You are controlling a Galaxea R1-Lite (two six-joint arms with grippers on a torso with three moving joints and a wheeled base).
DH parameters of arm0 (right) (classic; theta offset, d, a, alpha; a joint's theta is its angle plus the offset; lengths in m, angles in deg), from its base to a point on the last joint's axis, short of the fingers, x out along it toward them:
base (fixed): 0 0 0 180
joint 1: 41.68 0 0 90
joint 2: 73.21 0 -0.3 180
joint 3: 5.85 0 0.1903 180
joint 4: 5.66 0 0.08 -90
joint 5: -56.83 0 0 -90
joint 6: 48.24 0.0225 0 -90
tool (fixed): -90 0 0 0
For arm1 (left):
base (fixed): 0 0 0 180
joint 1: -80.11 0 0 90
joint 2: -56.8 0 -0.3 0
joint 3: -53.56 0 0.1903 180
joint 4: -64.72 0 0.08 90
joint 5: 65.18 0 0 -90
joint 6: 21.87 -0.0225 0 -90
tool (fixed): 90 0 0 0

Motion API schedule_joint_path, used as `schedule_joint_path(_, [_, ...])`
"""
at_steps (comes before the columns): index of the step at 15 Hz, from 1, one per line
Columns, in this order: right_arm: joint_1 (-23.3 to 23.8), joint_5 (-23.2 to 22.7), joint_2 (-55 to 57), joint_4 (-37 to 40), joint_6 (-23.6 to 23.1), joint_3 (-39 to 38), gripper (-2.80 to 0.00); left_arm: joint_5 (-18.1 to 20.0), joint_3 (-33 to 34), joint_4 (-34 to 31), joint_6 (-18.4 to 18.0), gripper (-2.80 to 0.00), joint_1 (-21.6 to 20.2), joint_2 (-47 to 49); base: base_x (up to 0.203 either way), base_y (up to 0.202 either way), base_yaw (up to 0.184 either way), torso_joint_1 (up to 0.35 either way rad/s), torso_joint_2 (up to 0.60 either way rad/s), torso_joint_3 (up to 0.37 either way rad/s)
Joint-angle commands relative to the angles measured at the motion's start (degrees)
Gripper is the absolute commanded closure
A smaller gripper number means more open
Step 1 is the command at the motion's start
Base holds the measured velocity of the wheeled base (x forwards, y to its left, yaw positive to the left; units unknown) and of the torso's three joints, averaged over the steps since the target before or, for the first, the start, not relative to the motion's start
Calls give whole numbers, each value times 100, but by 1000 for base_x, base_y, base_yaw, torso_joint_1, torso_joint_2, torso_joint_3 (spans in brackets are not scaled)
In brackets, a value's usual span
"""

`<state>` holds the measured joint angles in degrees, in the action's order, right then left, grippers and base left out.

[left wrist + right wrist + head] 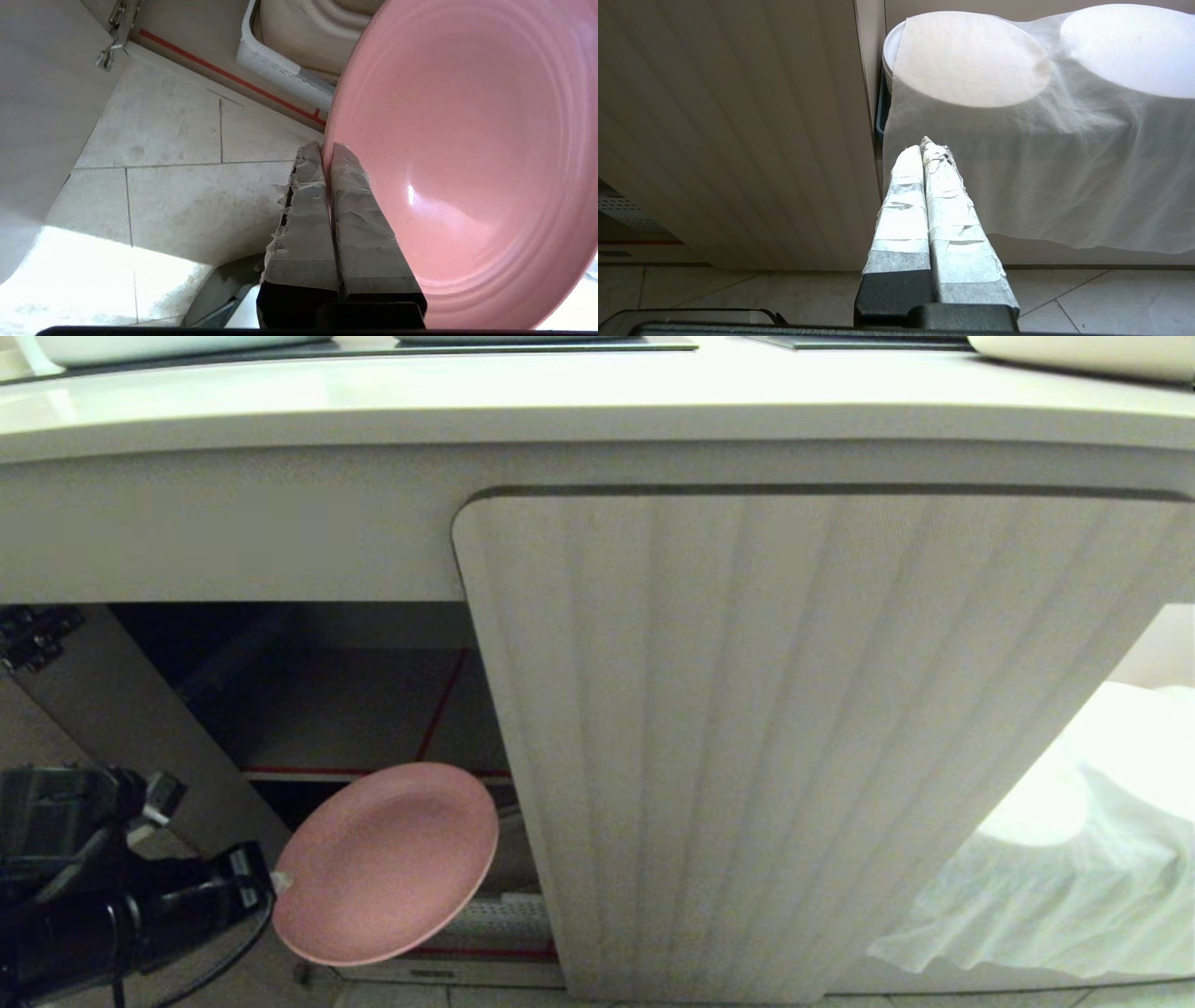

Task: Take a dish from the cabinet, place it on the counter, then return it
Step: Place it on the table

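Left gripper [326, 154] is clamped tight on the rim of the round glossy pink plate [385, 861], held tilted outside the open beige fluted cabinet [794, 737]; right gripper [927, 147] is pinched closed, empty.

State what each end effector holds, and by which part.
Left end effector pinches the pink dish by its rim. Right end effector holds nothing.

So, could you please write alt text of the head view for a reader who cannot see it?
The left gripper holds a pink dish by its rim, tilted, in front of the open cabinet. To the right, a fluted cabinet door is closed under the cream counter, with white cloth at far right.
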<state>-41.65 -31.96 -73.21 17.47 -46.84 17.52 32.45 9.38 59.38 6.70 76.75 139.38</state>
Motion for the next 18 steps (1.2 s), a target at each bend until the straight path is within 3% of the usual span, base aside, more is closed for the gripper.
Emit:
schedule_joint_path(1, [6, 2, 0, -3, 0, 0, 0, 39, 193, 9, -20, 0, 50, -297, 0, 0, 0, 0, 0, 0])
schedule_joint_path(4, [-2, -7, 0, -3, 0, 0, 0, 71, 483, 0, -317, 0, 104, -555, 0, 0, 0, 0, 0, 0])
schedule_joint_path(18, [-2, 2, 0, -3, 0, 0, 0, 54, 1560, -41, -344, 0, 791, -1641, 0, 0, 0, 0, 0, 0])
